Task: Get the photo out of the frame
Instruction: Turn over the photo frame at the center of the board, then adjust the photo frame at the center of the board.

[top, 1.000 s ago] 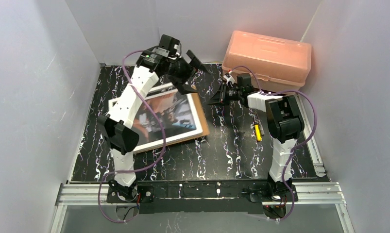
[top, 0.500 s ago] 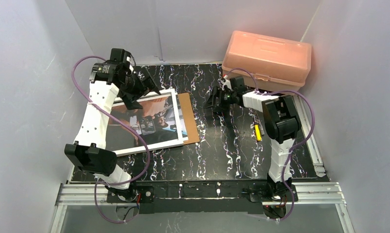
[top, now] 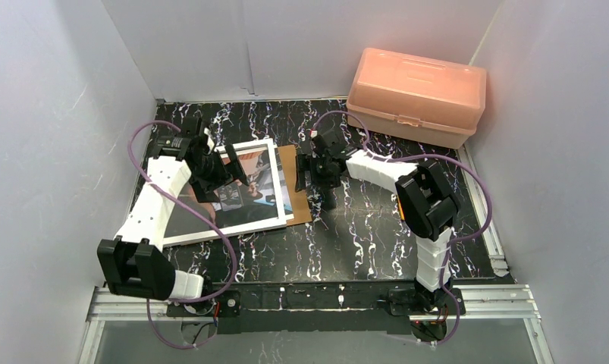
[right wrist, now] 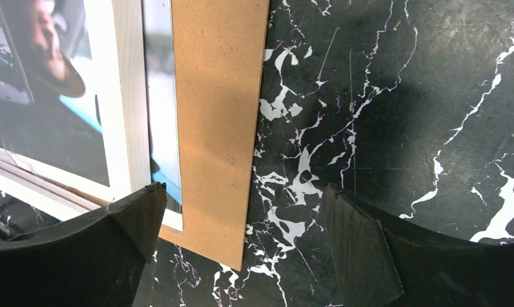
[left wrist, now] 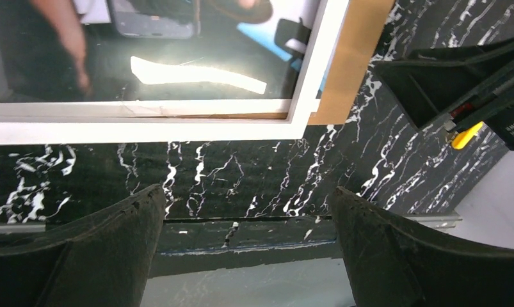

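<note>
The frame [top: 181, 236], with its white border, lies flat at the left of the black marbled table. The photo [top: 244, 191] shows through its opening, and a thin blue-grey strip of the photo [right wrist: 158, 96] sticks out past the frame's right side [right wrist: 129, 96]. Under both lies a brown backing board [top: 299, 186], reaching further right. My left gripper [top: 221, 174] hovers open over the frame, nothing between its fingers [left wrist: 248, 190]. My right gripper [top: 314, 186] is open above the board's right edge [right wrist: 244, 192] and holds nothing.
A pink plastic box [top: 416, 95] stands at the back right. A small yellow object [left wrist: 465, 135] lies on the table near the right arm. White walls close in the table on three sides.
The left arm swung from the back centre to the left and came down over the frame, which now lies further left. The right gripper opened and moved left to the board's edge.
</note>
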`<action>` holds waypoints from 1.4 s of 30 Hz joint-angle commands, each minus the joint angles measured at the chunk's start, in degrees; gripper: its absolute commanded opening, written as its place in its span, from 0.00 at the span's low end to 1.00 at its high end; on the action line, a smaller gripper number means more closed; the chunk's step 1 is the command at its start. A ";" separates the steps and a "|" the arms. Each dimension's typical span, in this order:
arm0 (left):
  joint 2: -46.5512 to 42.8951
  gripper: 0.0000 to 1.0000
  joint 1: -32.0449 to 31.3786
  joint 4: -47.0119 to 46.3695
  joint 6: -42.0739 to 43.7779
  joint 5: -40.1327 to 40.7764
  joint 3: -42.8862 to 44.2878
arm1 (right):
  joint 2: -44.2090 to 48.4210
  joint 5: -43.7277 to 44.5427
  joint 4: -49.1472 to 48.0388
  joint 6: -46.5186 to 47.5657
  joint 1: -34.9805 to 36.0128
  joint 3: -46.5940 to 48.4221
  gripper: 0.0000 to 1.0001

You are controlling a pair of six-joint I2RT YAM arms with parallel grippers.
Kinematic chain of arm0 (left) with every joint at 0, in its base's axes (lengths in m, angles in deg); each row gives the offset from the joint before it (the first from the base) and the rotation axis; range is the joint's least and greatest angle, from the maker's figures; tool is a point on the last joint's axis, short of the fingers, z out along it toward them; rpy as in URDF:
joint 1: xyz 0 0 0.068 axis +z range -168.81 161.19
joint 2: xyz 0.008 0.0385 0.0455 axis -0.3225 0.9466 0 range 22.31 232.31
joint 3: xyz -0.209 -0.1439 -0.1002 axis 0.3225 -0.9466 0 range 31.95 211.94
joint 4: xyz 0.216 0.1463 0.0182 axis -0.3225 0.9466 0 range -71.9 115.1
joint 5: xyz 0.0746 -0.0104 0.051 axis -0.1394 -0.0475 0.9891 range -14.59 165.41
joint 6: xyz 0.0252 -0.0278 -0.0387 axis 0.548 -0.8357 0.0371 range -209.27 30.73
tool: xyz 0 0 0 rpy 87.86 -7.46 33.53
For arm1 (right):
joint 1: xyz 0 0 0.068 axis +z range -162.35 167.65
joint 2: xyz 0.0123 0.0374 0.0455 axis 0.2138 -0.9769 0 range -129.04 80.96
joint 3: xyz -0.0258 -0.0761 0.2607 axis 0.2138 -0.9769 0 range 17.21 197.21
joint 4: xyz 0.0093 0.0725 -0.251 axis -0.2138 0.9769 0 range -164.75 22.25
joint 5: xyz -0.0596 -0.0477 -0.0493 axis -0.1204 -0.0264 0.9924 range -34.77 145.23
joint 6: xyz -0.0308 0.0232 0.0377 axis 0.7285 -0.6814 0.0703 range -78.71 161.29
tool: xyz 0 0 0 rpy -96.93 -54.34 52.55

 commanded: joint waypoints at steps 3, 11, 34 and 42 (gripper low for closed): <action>-4.46 0.95 0.41 -10.79 0.11 -6.55 -7.15 | 1.78 6.07 1.12 -3.77 0.48 2.56 0.99; -2.84 0.94 0.32 -14.15 0.34 -8.80 -10.37 | -1.30 4.44 0.34 -6.87 1.10 5.39 0.99; 7.15 0.75 -7.08 -26.21 -5.00 -10.72 -13.11 | -2.92 1.61 -2.00 -12.25 2.01 4.66 0.80; 13.33 0.71 -11.04 -27.91 -5.03 -9.43 -11.06 | -1.02 1.59 -2.61 -11.86 2.05 1.73 0.64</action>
